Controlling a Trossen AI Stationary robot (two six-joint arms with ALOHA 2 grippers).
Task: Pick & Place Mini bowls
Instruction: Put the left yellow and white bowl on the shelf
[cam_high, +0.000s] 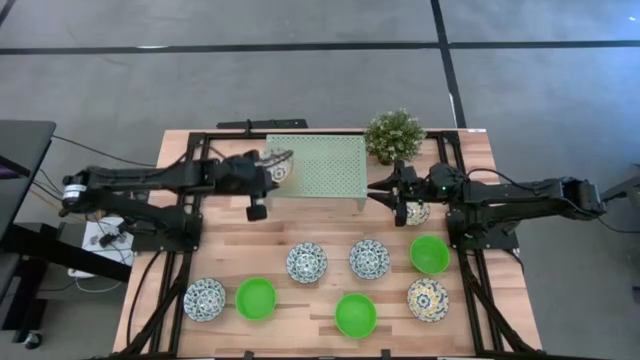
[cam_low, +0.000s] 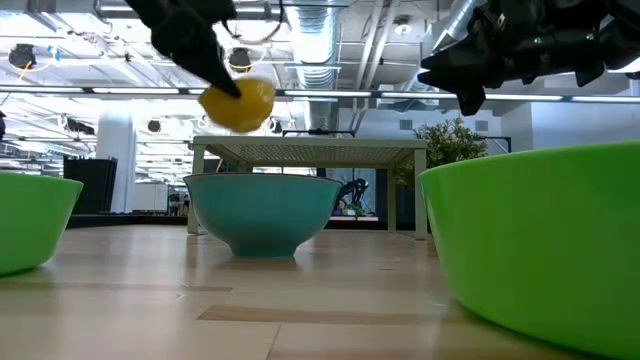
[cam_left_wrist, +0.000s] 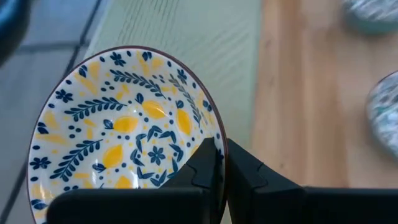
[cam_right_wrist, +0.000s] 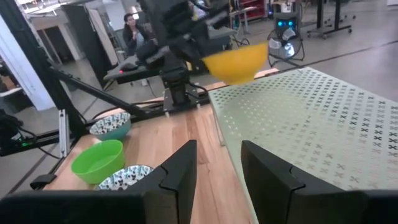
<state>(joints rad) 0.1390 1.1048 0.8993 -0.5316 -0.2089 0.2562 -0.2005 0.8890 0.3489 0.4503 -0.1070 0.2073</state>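
The left gripper (cam_high: 272, 166) is clenched on the rim of a small round bowl with a yellow outside and a yellow-and-blue leaf pattern on white inside (cam_left_wrist: 118, 130), one finger inside the rim and one outside. The bowl is held in the air, tilted, at the 9 o'clock edge of the pale green perforated metal platform (cam_high: 318, 165).

The right gripper (cam_high: 385, 188) hovers at the 3 o'clock edge of the same platform with its fingers (cam_right_wrist: 180, 171) parted and nothing between them. A white bowl with a yellow-and-blue pattern (cam_high: 418, 212) lies on the wooden slatted table (cam_high: 330, 232) partly under the right arm.

Seven more mini bowls stand on the table at the 6 o'clock side of the platform: three plain bright green bowls (cam_high: 255, 298) (cam_high: 355, 314) (cam_high: 429, 254), three white bowls with blue floral patterns (cam_high: 204, 299) (cam_high: 306, 262) (cam_high: 369, 259), and one yellow-and-blue patterned bowl (cam_high: 428, 299).

A small potted green plant (cam_high: 394, 134) stands at the 1 o'clock corner of the platform
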